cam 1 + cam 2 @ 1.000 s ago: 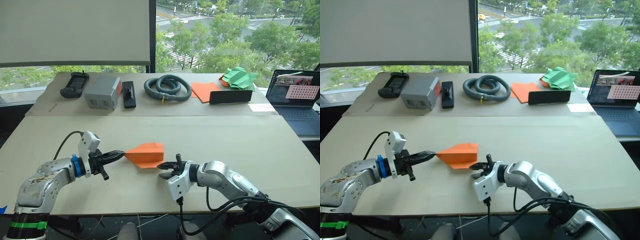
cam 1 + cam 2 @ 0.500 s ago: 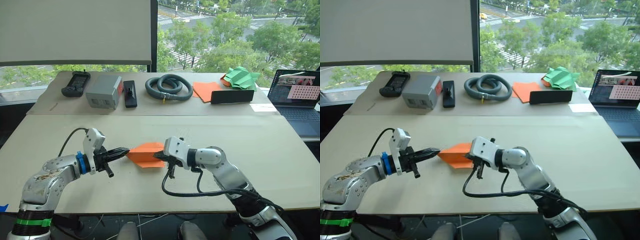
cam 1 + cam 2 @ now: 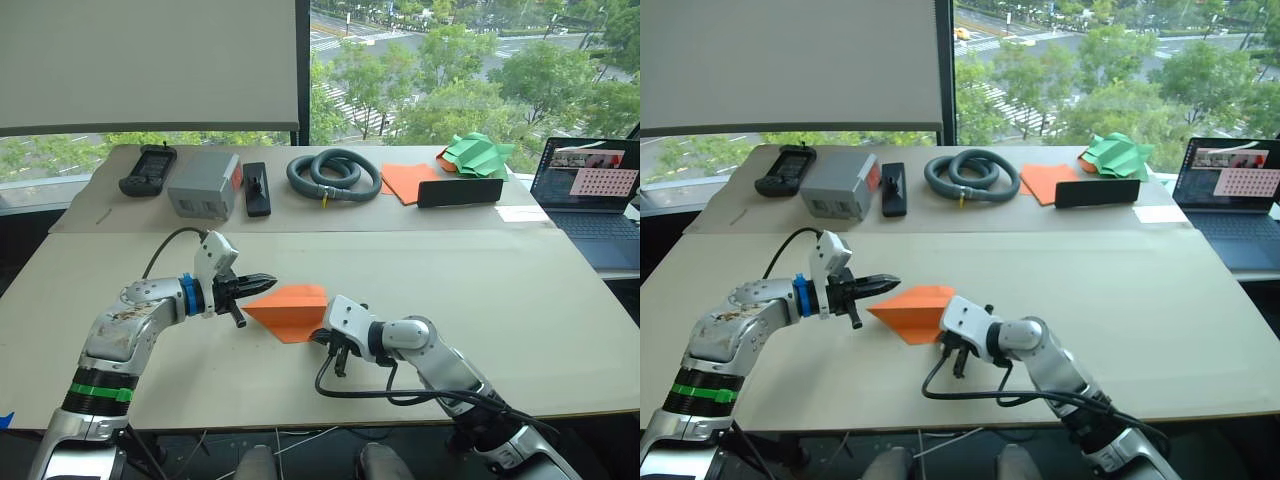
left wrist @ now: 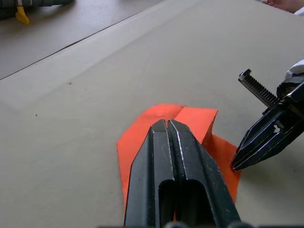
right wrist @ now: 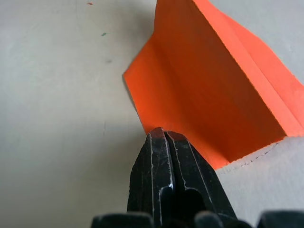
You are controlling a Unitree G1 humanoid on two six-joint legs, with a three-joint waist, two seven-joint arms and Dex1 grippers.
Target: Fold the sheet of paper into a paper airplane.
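The orange sheet of paper (image 3: 292, 305) lies on the near table, folded into a paper airplane shape with its pointed nose toward my left. My left gripper (image 3: 270, 281) is shut and hovers just above the nose half, with the paper (image 4: 194, 121) showing under and beyond its tips (image 4: 166, 122). My right gripper (image 3: 319, 336) is also shut, low at the paper's near right edge. Its closed tips (image 5: 161, 132) meet the edge of the paper (image 5: 209, 104), with no paper seen between them. The left wrist view shows that gripper (image 4: 233, 166) touching the paper's corner.
On the back table stand a black remote (image 3: 148, 168), a grey box (image 3: 204, 185), a coiled hose (image 3: 335, 175), smooth orange sheets (image 3: 408, 182), a green paper shape (image 3: 480, 155) and a black bar (image 3: 460, 193). An open laptop (image 3: 590, 190) sits at the far right.
My left gripper has lifted from the nose tip and moved right, over the paper. My right gripper has closed and come down a little at the paper's right end.
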